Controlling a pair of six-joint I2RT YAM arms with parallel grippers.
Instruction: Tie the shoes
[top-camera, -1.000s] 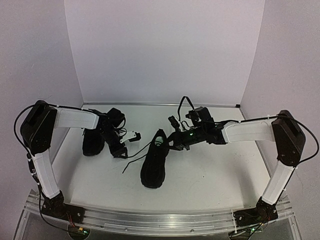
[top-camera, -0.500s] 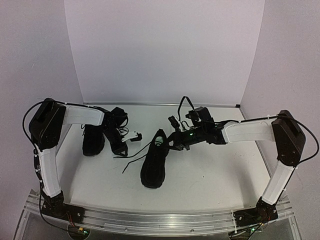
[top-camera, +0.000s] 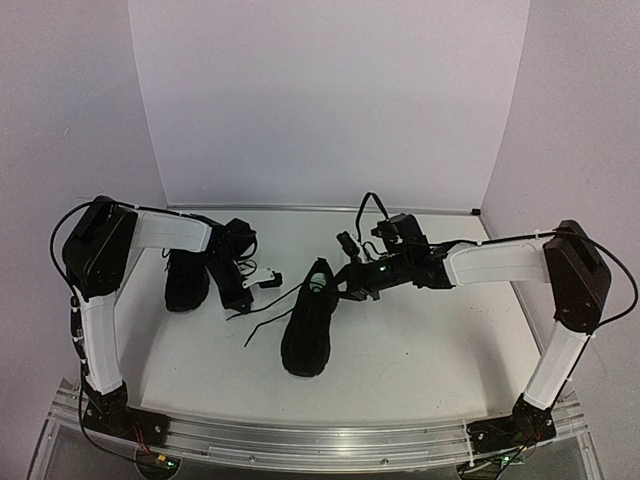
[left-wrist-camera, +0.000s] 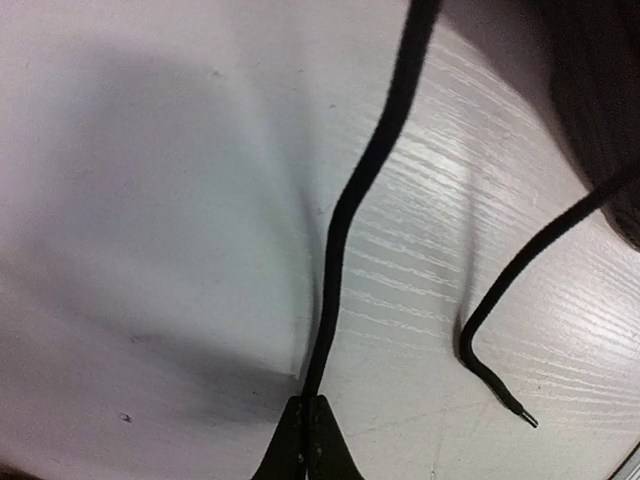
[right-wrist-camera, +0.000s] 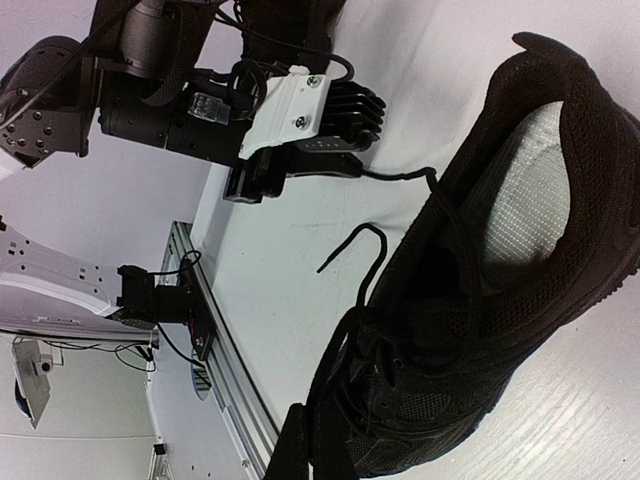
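A: Shoe (right-wrist-camera: 480, 330)?
B: Black mesh cloth, matt, rough weave. Lining (right-wrist-camera: 530, 190) is pale grey knit.
A: Lace (left-wrist-camera: 345, 200)?
B: Black woven cord, matt. Tip (left-wrist-camera: 522, 414) is smooth and shiny, looks plastic.
A: Table (left-wrist-camera: 470, 190)?
B: White, fine wood-grain texture, slight sheen.
A: Rail (top-camera: 320, 440) along the near edge?
B: Bare metal, shiny.
A: Arm cover (top-camera: 100, 340)?
B: White plastic, smooth.

Left shoe (top-camera: 187, 280), central shoe (top-camera: 308, 335) (nearer, rightward)
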